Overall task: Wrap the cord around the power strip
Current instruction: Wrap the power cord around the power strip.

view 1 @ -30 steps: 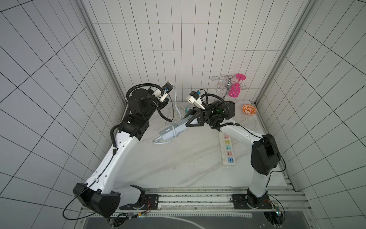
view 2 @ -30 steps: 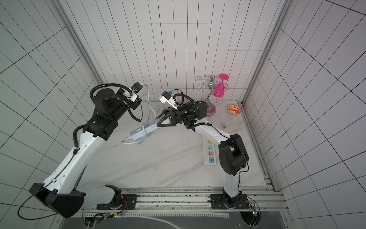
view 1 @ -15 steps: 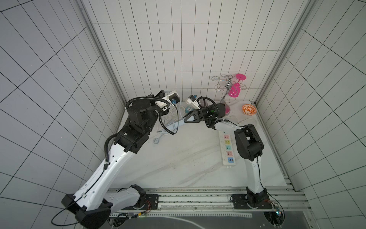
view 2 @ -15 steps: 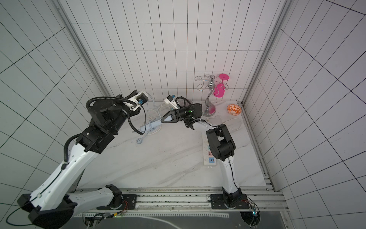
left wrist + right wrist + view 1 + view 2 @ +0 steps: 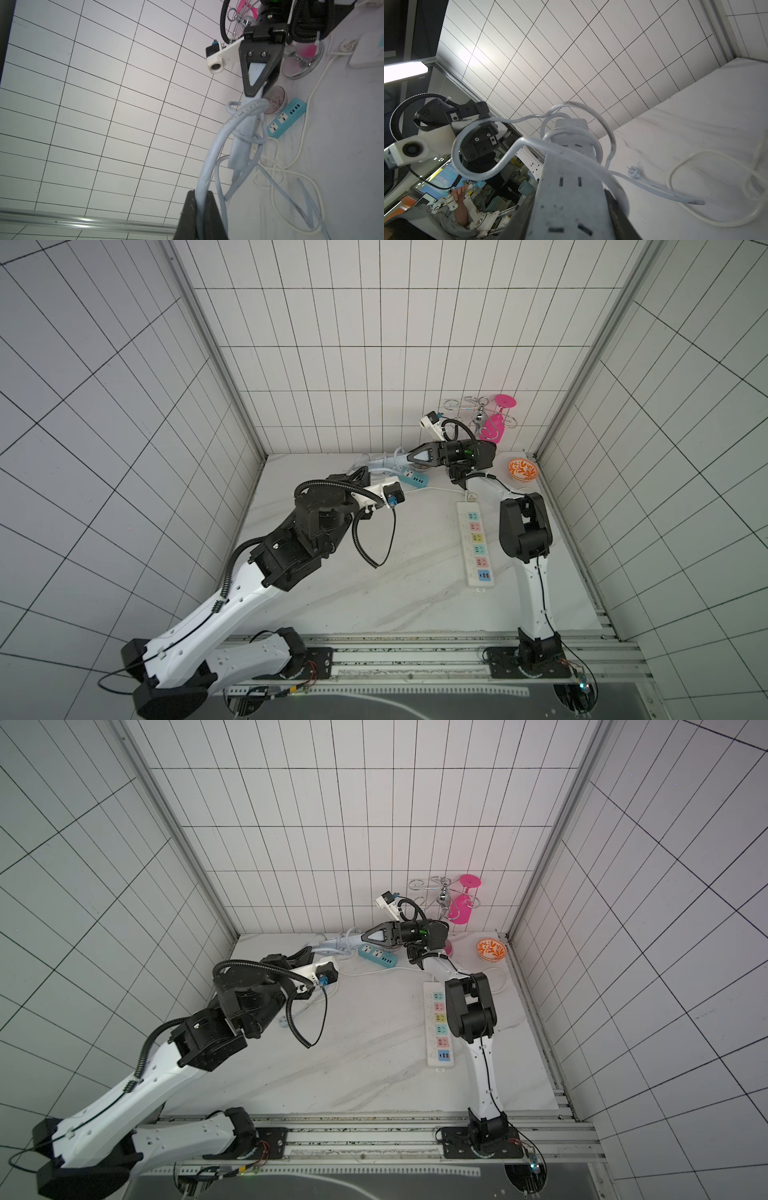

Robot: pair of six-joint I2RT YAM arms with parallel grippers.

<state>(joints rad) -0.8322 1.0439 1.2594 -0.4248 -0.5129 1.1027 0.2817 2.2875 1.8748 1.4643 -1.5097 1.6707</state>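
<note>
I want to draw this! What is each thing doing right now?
left pincer: shut on the cord
right pincer: shut on the power strip
cord: looped around the power strip, plug lying on the table
teal strip: lying flat
long white strip: lying flat
pink glass: hanging upside down

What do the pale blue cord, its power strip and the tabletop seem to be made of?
The cord looks like a soft plastic or rubber sheath, matt; it bends in smooth loops. The power strip looks like hard moulded plastic, matt, with crisp socket slots. The table is white with grey veins, like marble or a marble-look sheet; I cannot tell which.
</note>
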